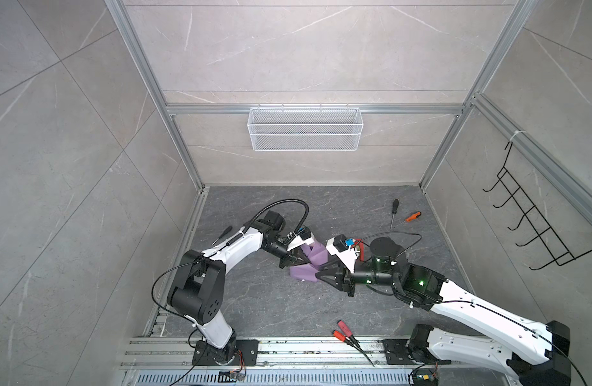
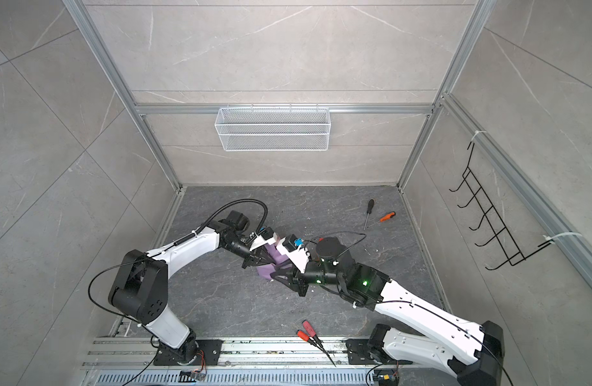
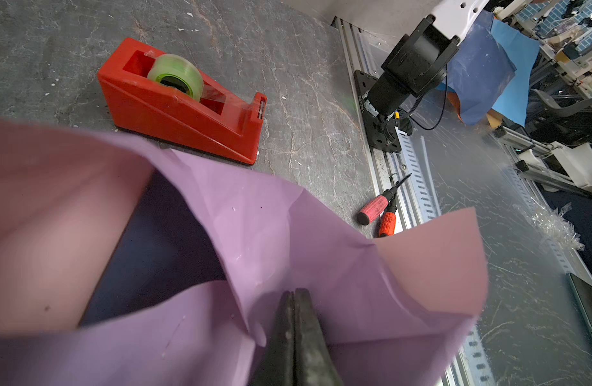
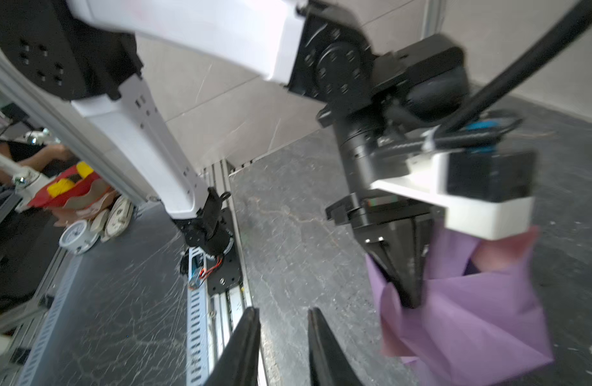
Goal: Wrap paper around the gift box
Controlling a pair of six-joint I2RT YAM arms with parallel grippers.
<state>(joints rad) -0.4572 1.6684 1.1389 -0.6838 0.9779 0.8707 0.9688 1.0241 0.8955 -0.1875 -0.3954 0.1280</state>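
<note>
The paper point(image 1: 307, 271) point(image 2: 267, 270), lilac outside and pale pink inside, is folded up around the gift box in the middle of the table. The navy gift box point(image 3: 161, 247) shows only through a gap in the paper point(image 3: 288, 234); both top views hide it. My left gripper point(image 1: 299, 261) point(image 2: 259, 259) point(image 3: 294, 293) is shut, with a lilac fold of the paper pinched between its tips. Beside the paper point(image 4: 471, 317), my right gripper point(image 1: 318, 276) point(image 2: 275, 274) point(image 4: 283, 312) stands open over bare table, with nothing between its fingers.
A red tape dispenser point(image 3: 181, 100) with a green roll stands close beside the paper. Two screwdrivers point(image 1: 401, 214) lie at the back right, another point(image 1: 222, 234) at the left. Red-handled tools point(image 1: 343, 329) lie by the front rail. A wire basket point(image 1: 304, 128) hangs on the back wall.
</note>
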